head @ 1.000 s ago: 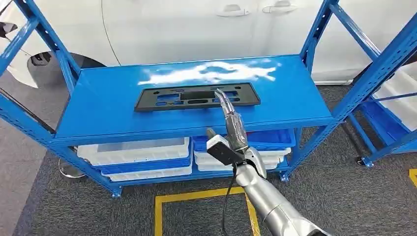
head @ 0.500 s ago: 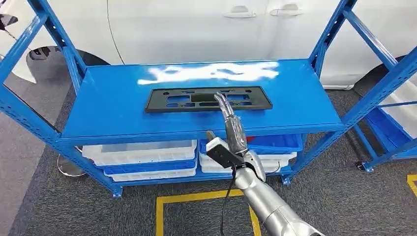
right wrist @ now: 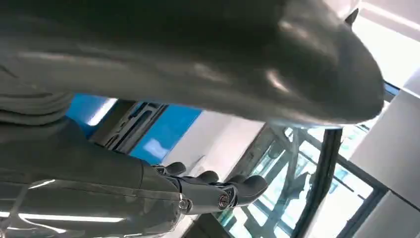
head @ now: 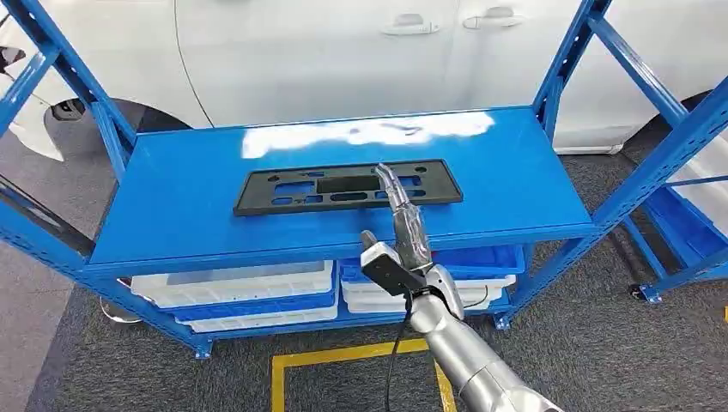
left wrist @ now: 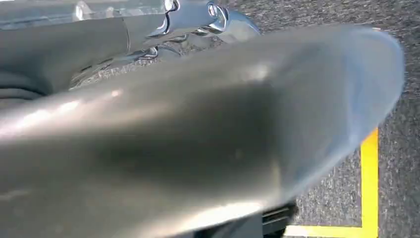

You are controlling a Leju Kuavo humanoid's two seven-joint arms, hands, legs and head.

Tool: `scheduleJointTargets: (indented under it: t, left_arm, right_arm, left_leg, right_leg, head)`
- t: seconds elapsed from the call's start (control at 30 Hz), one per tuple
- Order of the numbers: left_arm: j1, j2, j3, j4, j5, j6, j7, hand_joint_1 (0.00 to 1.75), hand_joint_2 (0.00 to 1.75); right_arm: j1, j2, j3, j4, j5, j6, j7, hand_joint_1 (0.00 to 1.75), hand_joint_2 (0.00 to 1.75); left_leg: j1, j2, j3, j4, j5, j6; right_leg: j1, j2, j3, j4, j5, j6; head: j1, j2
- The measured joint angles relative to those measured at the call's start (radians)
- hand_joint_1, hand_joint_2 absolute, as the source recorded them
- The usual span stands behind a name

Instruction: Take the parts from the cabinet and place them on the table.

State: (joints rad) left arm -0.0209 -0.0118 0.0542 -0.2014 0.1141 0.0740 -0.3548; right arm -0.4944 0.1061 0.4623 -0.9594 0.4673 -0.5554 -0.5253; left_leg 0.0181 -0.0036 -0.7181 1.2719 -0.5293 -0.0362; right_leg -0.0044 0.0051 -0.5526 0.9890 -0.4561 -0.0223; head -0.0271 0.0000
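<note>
A flat black plastic panel (head: 348, 188) with several rectangular cut-outs, shaped like a licence-plate bracket, lies flat on the top shelf (head: 189, 215) of a blue metal rack, roughly in the middle of the shelf and with its long side running across it. In the right wrist view the same panel (right wrist: 131, 123) shows as a dark strip on blue.

The right hand (head: 400, 206) reaches up from below on a silver arm, its fingers extended and close together, pointing at the panel's near edge; the fingertips (head: 384, 172) overlap the panel's right-hand part in the head view, but whether they touch it or hang above it cannot be told. The hand holds nothing. In the right wrist view its dark fingers (right wrist: 218, 188) lie nearly straight, side by side, slightly apart from the thick thumb.

The left hand (left wrist: 198, 15) appears in its wrist view as a blurred grey thumb and a few shiny links over grey carpet; how it is set cannot be told.

Under the top shelf, white bins (head: 240, 283) and blue bins (head: 481, 249) sit stacked on the lower level. A white car (head: 343, 51) stands just behind the rack. Yellow floor tape (head: 343, 354) marks the grey carpet in front.
</note>
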Motion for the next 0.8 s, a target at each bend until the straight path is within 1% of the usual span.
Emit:
scheduleJointTargets:
  t: [0.03, 0.07, 0.1, 0.13, 0.17, 0.2, 0.23, 0.27, 0.3, 0.33, 0.37, 0.4, 0.43, 0.47, 0.5, 0.53, 0.57, 0.6, 0.63, 0.67, 0.7, 0.73, 0.77, 0.8]
  left_arm:
    - [-0.001, 0.0, 0.0, 0.0, -0.002, 0.0, 0.0, 0.0, 0.0]
    - [-0.002, 0.0, 0.0, 0.0, -0.002, 0.0, 0.0, 0.0, 0.0]
    - [0.0, 0.0, 0.001, 0.0, -0.003, 0.0, -0.001, 0.0, 0.0]
    - [-0.001, 0.0, 0.001, 0.003, -0.006, 0.0, -0.001, 0.0, 0.0]
    - [-0.005, 0.0, 0.001, 0.003, -0.006, 0.0, -0.002, 0.0, 0.0]
    - [-0.006, 0.0, 0.001, 0.003, -0.008, 0.0, -0.003, 0.0, 0.0]
    - [-0.005, 0.0, 0.001, 0.003, -0.008, 0.0, -0.004, 0.0, 0.0]
    - [-0.004, 0.0, 0.001, 0.003, -0.008, 0.0, -0.005, 0.0, 0.0]
    - [-0.001, 0.0, 0.001, 0.003, -0.009, 0.0, -0.005, 0.0, 0.0]
    - [-0.003, 0.0, 0.001, 0.003, -0.009, 0.0, -0.005, 0.0, 0.0]
    - [-0.005, 0.0, 0.002, 0.003, -0.009, 0.001, -0.005, 0.0, 0.0]
    - [-0.006, 0.0, 0.002, 0.003, -0.01, 0.001, -0.006, 0.0, 0.0]
    - [-0.006, 0.0, 0.002, 0.003, -0.01, 0.001, -0.006, 0.0, 0.0]
    - [-0.006, 0.0, 0.003, 0.003, -0.01, 0.001, -0.006, 0.0, 0.0]
    - [-0.003, 0.0, 0.003, 0.004, -0.01, 0.002, -0.006, 0.0, 0.0]
    - [-0.001, 0.0, 0.004, 0.004, -0.01, 0.002, -0.006, 0.0, 0.0]
    - [-0.001, 0.0, 0.004, 0.004, -0.01, 0.002, -0.006, 0.0, 0.0]
    - [-0.002, 0.0, 0.004, 0.004, -0.011, 0.002, -0.006, 0.0, 0.0]
    - [-0.002, 0.0, 0.005, 0.005, -0.013, 0.002, -0.006, 0.0, 0.0]
    - [-0.005, 0.0, 0.005, 0.005, -0.013, 0.002, -0.006, 0.0, 0.0]
    - [-0.006, 0.0, 0.005, 0.005, -0.015, 0.002, -0.006, 0.0, 0.0]
    - [-0.005, 0.0, 0.005, 0.005, -0.016, 0.001, -0.006, 0.0, 0.0]
    - [-0.004, 0.0, 0.005, 0.005, -0.017, 0.001, -0.006, 0.0, 0.0]
    - [-0.005, 0.001, 0.005, 0.005, -0.019, 0.001, -0.006, 0.0, 0.0]
  right_arm:
    - [0.0, 0.0, 0.0, 0.0, 0.004, -0.003, 0.002, 0.0, 1.75]
    - [0.0, 0.0, 0.002, 0.0, 0.019, -0.013, 0.002, 0.0, 1.75]
    - [0.001, 0.0, 0.006, -0.001, 0.038, -0.029, 0.004, 0.0, 1.75]
    - [0.0, 0.0, 0.01, -0.003, 0.059, -0.05, 0.007, 0.0, 1.75]
    - [0.003, 0.001, 0.015, -0.008, 0.077, -0.067, 0.011, 0.0, 1.75]
    - [0.006, 0.001, 0.019, -0.014, 0.113, -0.092, 0.017, 0.0, 1.75]
    - [0.01, 0.001, 0.019, -0.025, 0.155, -0.114, 0.023, 0.0, 1.75]
    - [0.013, 0.001, 0.019, -0.036, 0.202, -0.129, 0.024, 0.0, 1.75]
    - [0.017, 0.0, 0.019, -0.048, 0.236, -0.134, 0.026, 0.0, 1.75]
    - [0.018, 0.001, 0.018, -0.061, 0.273, -0.138, 0.027, 0.0, 1.75]
    - [0.019, 0.001, 0.018, -0.065, 0.287, -0.139, 0.031, 0.0, 1.75]
    - [0.026, 0.0, 0.015, -0.071, 0.306, -0.141, 0.042, 0.0, 1.75]
    - [0.033, 0.0, 0.012, -0.073, 0.316, -0.142, 0.053, 0.0, 1.75]
    - [0.042, 0.0, 0.009, -0.073, 0.329, -0.143, 0.068, 0.0, 1.75]
    - [0.044, 0.0, 0.008, -0.073, 0.339, -0.143, 0.08, 0.0, 1.75]
    - [0.044, 0.0, 0.005, -0.074, 0.351, -0.143, 0.09, 0.0, 1.75]
    - [0.043, 0.0, 0.002, -0.074, 0.36, -0.143, 0.096, 0.0, 1.75]
    - [0.042, 0.0, -0.002, -0.074, 0.369, -0.143, 0.099, 0.0, 1.75]
    - [0.041, 0.0, -0.008, -0.073, 0.381, -0.144, 0.105, 0.0, 1.75]
    - [0.04, 0.0, -0.012, -0.073, 0.391, -0.144, 0.111, 0.0, 1.75]
    - [0.04, 0.0, -0.013, -0.072, 0.397, -0.144, 0.113, 0.0, 1.75]
    - [0.04, 0.0, -0.014, -0.07, 0.399, -0.144, 0.115, 0.0, 1.75]
    - [0.039, 0.0, -0.015, -0.068, 0.403, -0.144, 0.117, 0.0, 1.75]
    - [0.038, 0.001, -0.015, -0.066, 0.417, -0.145, 0.118, 0.0, 1.75]
  left_leg:
    - [0.003, 0.0, 0.027, -0.078, 0.058, 0.0]
    - [0.005, 0.001, 0.063, -0.175, 0.119, 0.0]
    - [0.005, 0.002, 0.092, -0.233, 0.131, 0.003]
    - [-0.004, 0.001, 0.102, -0.246, 0.116, 0.007]
    - [-0.003, 0.0, 0.1, -0.245, 0.11, 0.023]
    - [-0.003, -0.002, 0.099, -0.248, 0.108, 0.026]
    - [-0.007, -0.002, 0.1, -0.247, 0.103, 0.033]
    - [-0.003, -0.002, 0.107, -0.255, 0.103, 0.041]
    - [0.0, -0.001, 0.114, -0.261, 0.102, 0.046]
    - [0.0, 0.0, 0.119, -0.263, 0.098, 0.053]
    - [0.0, 0.0, 0.12, -0.263, 0.096, 0.056]
    - [-0.001, 0.0, 0.122, -0.262, 0.093, 0.059]
    - [-0.001, 0.0, 0.124, -0.262, 0.089, 0.06]
    - [-0.001, -0.002, 0.129, -0.261, 0.084, 0.059]
    - [-0.001, -0.003, 0.136, -0.26, 0.079, 0.057]
    - [-0.001, -0.003, 0.144, -0.259, 0.073, 0.056]
    - [-0.001, -0.004, 0.154, -0.258, 0.066, 0.053]
    - [-0.002, -0.004, 0.164, -0.259, 0.059, 0.049]
    - [-0.005, -0.005, 0.167, -0.259, 0.054, 0.044]
    - [-0.007, -0.005, 0.164, -0.256, 0.05, 0.037]
    - [-0.006, -0.005, 0.165, -0.259, 0.049, 0.032]
    - [-0.005, -0.004, 0.168, -0.265, 0.048, 0.026]
    - [-0.007, -0.003, 0.174, -0.269, 0.047, 0.02]
    - [-0.006, -0.003, 0.176, -0.268, 0.04, 0.014]
  right_leg:
    - [-0.001, 0.001, 0.009, 0.004, -0.009, 0.003]
    - [-0.002, 0.001, 0.019, 0.009, -0.02, 0.006]
    - [-0.002, 0.0, 0.024, 0.011, -0.031, 0.012]
    - [0.004, 0.003, 0.024, 0.016, -0.036, 0.02]
    - [0.004, 0.003, 0.021, 0.016, -0.037, 0.025]
    - [0.003, 0.002, 0.022, 0.016, -0.039, 0.028]
    - [0.001, 0.002, 0.024, 0.011, -0.041, 0.033]
    - [0.002, 0.002, 0.027, 0.012, -0.048, 0.04]
    - [-0.003, 0.0, 0.025, 0.03, -0.057, 0.045]
    - [-0.002, -0.001, -0.002, 0.08, -0.08, 0.05]
    - [-0.003, -0.001, -0.046, 0.158, -0.114, 0.054]
    - [-0.004, -0.001, -0.098, 0.244, -0.145, 0.057]
    - [-0.005, -0.001, -0.137, 0.304, -0.159, 0.058]
    - [-0.005, -0.001, -0.179, 0.352, -0.155, 0.058]
    - [-0.006, -0.001, -0.183, 0.335, -0.124, 0.057]
    - [-0.006, -0.001, -0.166, 0.275, -0.074, 0.054]
    - [-0.006, -0.001, -0.128, 0.177, -0.009, 0.05]
    - [-0.005, -0.001, -0.087, 0.078, 0.047, 0.043]
    - [-0.001, -0.002, -0.069, 0.045, 0.039, 0.038]
    - [0.003, -0.001, -0.066, 0.028, 0.035, 0.035]
    - [0.004, 0.0, -0.068, 0.029, 0.033, 0.032]
    - [0.006, 0.002, -0.068, 0.031, 0.03, 0.026]
    - [0.004, 0.003, -0.065, 0.026, 0.03, 0.019]
    - [-0.005, 0.002, -0.053, 0.014, 0.032, 0.013]
  head:
    - [0.0, 0.0]
    - [0.0, 0.0]
    - [0.0, 0.0]
    - [-0.001, 0.0]
    - [-0.001, 0.0]
    - [0.003, 0.0]
    - [0.004, 0.0]
    - [0.003, 0.0]
    - [0.004, 0.0]
    - [0.007, 0.0]
    - [0.007, 0.0]
    - [0.006, 0.0]
    - [0.007, 0.0]
    - [0.007, 0.0]
    - [0.007, 0.0]
    - [0.007, 0.0]
    - [0.006, 0.0]
    - [0.007, 0.0]
    - [0.006, 0.0]
    - [0.005, 0.0]
    - [0.005, 0.0]
    - [0.004, 0.0]
    - [0.005, 0.0]
    - [0.004, 0.0]
